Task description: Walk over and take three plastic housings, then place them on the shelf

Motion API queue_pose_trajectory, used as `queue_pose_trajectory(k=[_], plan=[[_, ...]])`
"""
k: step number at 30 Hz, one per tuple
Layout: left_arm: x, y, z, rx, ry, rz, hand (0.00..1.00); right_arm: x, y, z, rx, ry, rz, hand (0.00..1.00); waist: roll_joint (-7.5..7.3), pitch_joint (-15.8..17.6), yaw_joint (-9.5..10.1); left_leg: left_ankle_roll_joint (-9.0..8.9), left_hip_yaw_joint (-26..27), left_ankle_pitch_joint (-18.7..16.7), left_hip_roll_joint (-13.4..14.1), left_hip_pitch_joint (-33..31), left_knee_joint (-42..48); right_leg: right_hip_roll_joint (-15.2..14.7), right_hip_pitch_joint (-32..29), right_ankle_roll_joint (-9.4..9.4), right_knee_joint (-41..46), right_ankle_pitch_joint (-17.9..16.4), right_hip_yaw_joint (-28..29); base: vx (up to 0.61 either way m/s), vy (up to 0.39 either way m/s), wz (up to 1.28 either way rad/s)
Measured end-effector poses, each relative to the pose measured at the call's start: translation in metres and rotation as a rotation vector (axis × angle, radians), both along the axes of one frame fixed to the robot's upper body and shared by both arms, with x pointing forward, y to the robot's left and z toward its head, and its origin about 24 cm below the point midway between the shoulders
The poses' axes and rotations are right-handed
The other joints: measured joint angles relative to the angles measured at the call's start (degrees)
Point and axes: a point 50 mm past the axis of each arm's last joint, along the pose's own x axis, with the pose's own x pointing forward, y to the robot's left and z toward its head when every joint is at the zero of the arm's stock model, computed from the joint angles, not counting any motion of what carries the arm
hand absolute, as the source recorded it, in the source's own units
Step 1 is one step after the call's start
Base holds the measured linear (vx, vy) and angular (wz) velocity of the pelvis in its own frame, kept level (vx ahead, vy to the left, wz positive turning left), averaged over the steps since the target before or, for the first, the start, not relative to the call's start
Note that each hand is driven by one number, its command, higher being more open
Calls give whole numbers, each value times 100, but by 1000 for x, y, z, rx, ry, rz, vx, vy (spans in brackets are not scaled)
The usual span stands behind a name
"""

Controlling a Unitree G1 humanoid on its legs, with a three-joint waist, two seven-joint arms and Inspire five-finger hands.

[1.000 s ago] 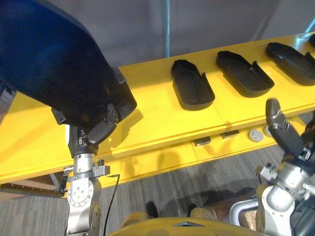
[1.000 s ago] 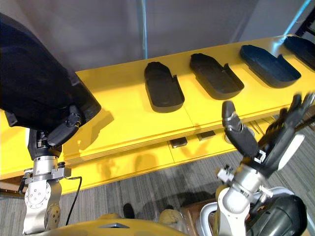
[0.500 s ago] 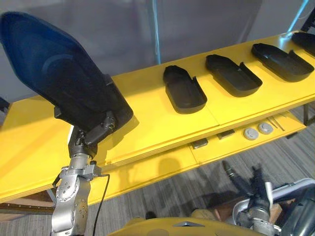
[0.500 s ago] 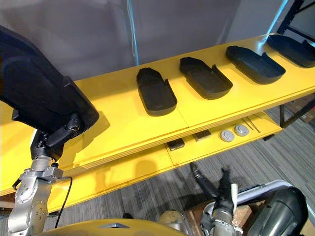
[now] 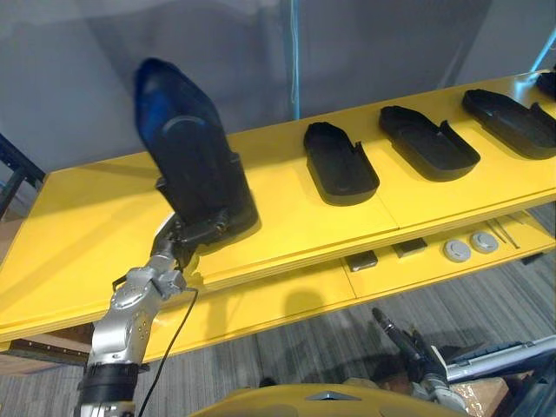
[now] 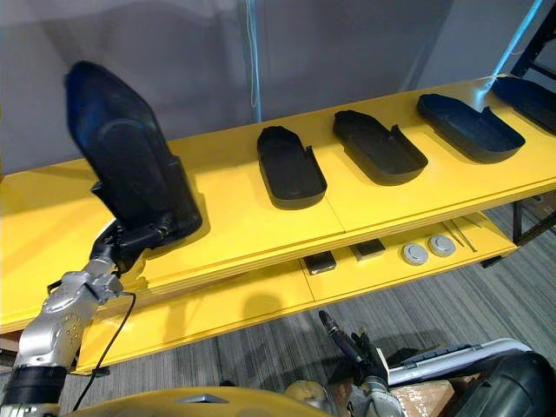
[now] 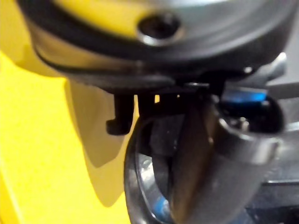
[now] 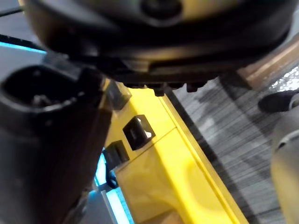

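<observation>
- Left hand reaches up from below the shelf's front edge, with its fingers curled round the lower end of a black housing.
- That housing stands steeply on end over the left part of the shelf. Its tapered end points up and leans slightly back toward the wall.
- Its lower end sits close over the shelf top by the front edge. I cannot tell whether the two touch.
- Right hand hangs low over the carpet, below the shelf's right half. Its fingers are straight and it holds nothing.
- Four more housings lie flat on the shelf, hollow side up, spaced out in a row toward its right end.
- From left to right they are the second housing, third housing, fourth housing and fifth housing.
- The second housing lies well apart from the held one, near the middle of the shelf.
- A lower yellow ledge juts out under the shelf's front edge.
- Two dark blocks sit on the ledge under the shelf's middle.
- Two grey discs lie side by side on the ledge, further toward the shelf's right end.
</observation>
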Motion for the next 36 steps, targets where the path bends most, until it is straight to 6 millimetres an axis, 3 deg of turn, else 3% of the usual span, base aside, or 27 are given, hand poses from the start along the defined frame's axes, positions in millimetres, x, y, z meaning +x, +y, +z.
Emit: queue_pose_trajectory(k=[5,15,36], plan=[[19,-6,8,-10,31,-80,0,8,1,-4,18,17,41,100,-8,31,-17,22,-72,69,-10,-131,-3,-1,-147,2,65,1,-4,-13,5,4],[55,-13,47,-68,-79,-70,0,41,-2,3,11,-40,76,100,-103,641,62,46,-245,284,-27,-525,-18,-71,-681,-85,553,-75,-121,-45,-8,10],[65,3,60,-30,-100,-120,0,49,0,4,3,-46,77,100,-128,910,128,14,-235,352,-28,-379,-201,-66,-615,-109,573,-101,-166,-1,-7,1]])
